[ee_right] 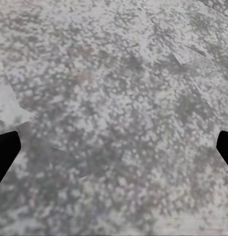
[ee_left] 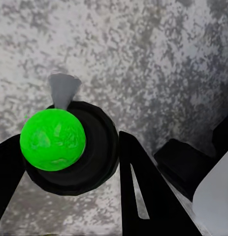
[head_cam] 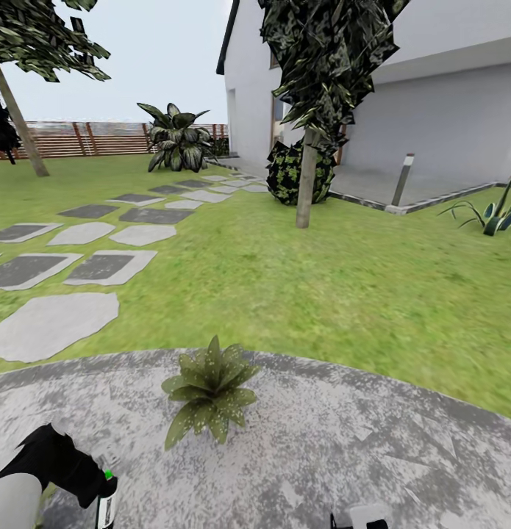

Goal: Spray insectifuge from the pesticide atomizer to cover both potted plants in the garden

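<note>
One potted plant, a low rosette of speckled green leaves, stands on the round grey patio straight ahead of me. At the lower left of the head view my left gripper is shut on the pesticide atomizer, a dark bottle held upright over the patio, short and left of the plant. From the left wrist the atomizer shows from above: a bright green knob, black head and grey nozzle between the black fingers. My right gripper is open over bare paving, with nothing between its fingertips.
Lawn lies beyond the patio, with stepping stones running away on the left. A tree trunk and a dark bush stand ahead before the white house. A bollard, a spiky plant and a wooden fence lie further off.
</note>
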